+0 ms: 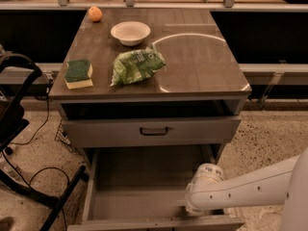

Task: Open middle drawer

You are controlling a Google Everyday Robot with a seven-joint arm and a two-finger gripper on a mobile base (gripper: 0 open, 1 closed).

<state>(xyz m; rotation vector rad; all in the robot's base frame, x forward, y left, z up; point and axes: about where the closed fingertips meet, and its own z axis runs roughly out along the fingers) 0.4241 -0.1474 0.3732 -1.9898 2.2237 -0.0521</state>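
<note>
Camera view: pincer (198, 203) at front right of open middle drawer (139, 184)

Nothing legible: the print on the bag (137, 66) on the counter (207, 71) cannot be made out. The gripper (191, 207) is at the middle drawer's (144, 177) front right.

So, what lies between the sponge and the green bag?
Nothing: bare tabletop separates sponge and green bag in the camera view. The gripper sits inside the open middle drawer, at its right front.

White tubular arm (260, 186) with small dark dots, its rounded gripper (202, 198) seemingly white, in the middle drawer (137, 179).
</note>
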